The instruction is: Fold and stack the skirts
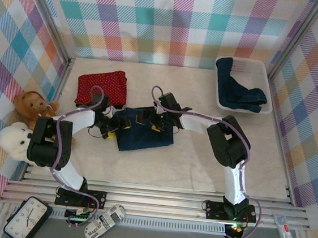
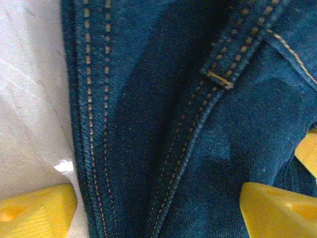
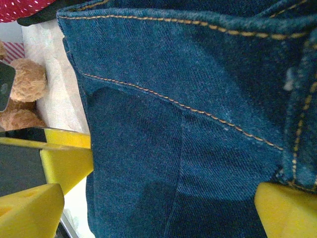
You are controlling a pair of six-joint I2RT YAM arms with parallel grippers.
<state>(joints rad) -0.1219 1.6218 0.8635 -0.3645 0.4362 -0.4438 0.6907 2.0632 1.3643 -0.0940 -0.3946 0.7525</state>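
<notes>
A folded dark blue denim skirt (image 1: 145, 134) lies mid-table. My left gripper (image 1: 120, 124) is down at its left edge. In the left wrist view it is open (image 2: 158, 213), one yellow fingertip (image 2: 34, 210) over the bare table and the other on the denim (image 2: 148, 99). Over the skirt's back edge is my right gripper (image 1: 154, 123), also open (image 3: 158, 208), with denim (image 3: 188, 99) spread flat between its yellow fingertips (image 3: 285, 210). A red skirt with white dots (image 1: 101, 88) lies folded at the back left. Another dark blue skirt (image 1: 239, 89) sits crumpled in the basket.
The white basket (image 1: 268, 85) stands at the back right. A brown teddy bear (image 1: 32, 106) and a white one (image 1: 13, 139) sit against the left wall. Checked walls close in the table on three sides. A clock (image 1: 28, 219) lies by the left arm's base.
</notes>
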